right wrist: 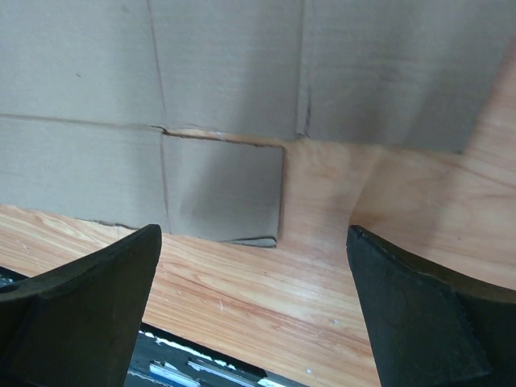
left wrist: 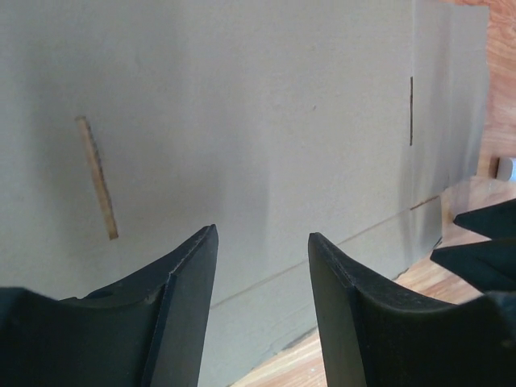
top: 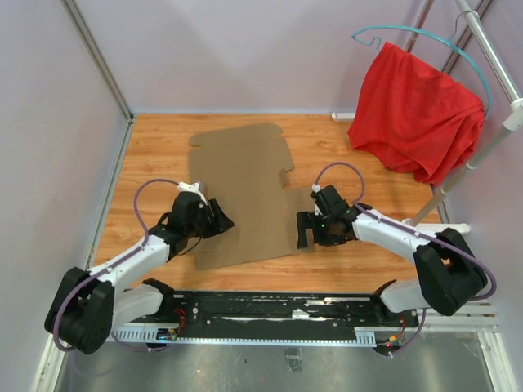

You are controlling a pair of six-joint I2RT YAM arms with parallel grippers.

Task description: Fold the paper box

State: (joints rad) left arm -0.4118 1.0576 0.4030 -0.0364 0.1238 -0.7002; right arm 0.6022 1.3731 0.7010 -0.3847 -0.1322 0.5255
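The paper box lies flat on the wooden table as a brown die-cut sheet with creases and slots. My left gripper hovers over its near left edge. In the left wrist view that gripper is open, with the sheet beyond its fingers and nothing between them. My right gripper sits at the sheet's near right corner. Seen from the right wrist, it is wide open over bare wood, and a small flap of the sheet lies just ahead of it.
A red cloth hangs on a teal hanger from a metal rack at the back right. Pale walls close in the table on the left and at the back. The black base rail runs along the near edge.
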